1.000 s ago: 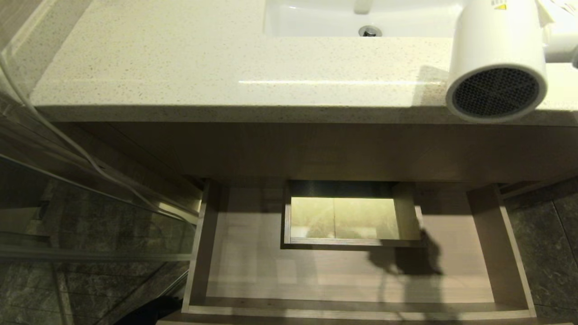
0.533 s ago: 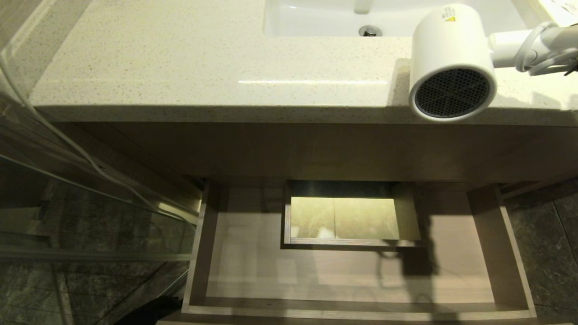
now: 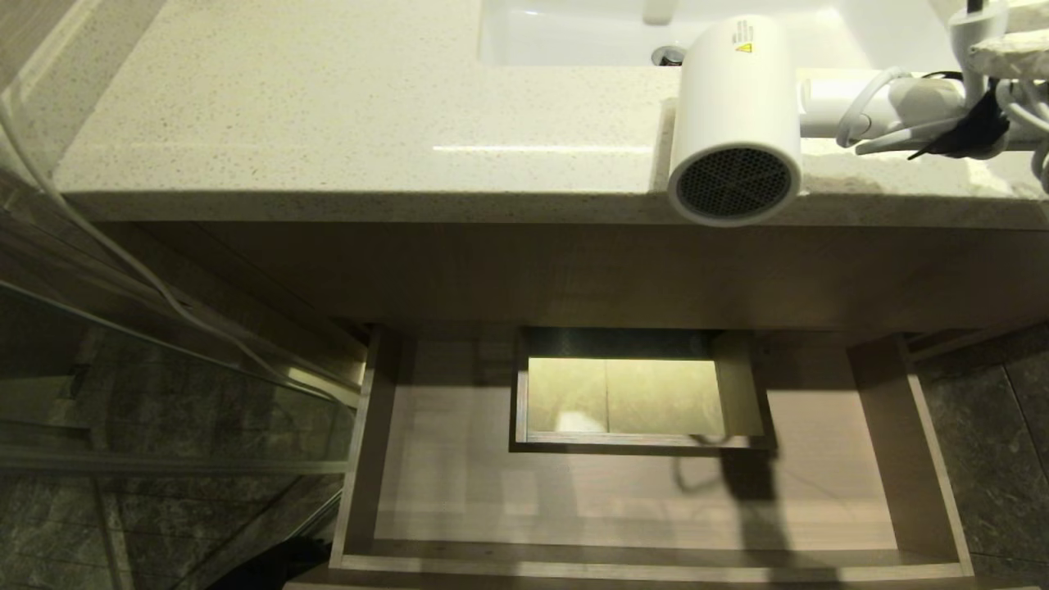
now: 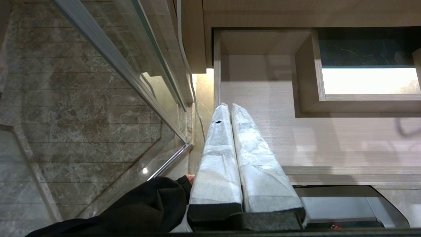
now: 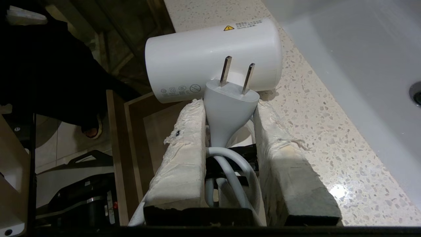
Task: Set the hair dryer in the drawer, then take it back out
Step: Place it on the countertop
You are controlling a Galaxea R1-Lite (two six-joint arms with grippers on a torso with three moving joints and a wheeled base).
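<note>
From the head cam, the hair dryer (image 3: 735,123) has slid leftward over the worktop (image 3: 328,123) since a second ago, so it's closing on the open drawer (image 3: 639,500) below. Left pincer (image 4: 230,108) hangs idle, pressed together. Right pincer (image 5: 228,105) is clamped on the dryer's handle and plug (image 5: 228,102), barrel just ahead of it.
</note>
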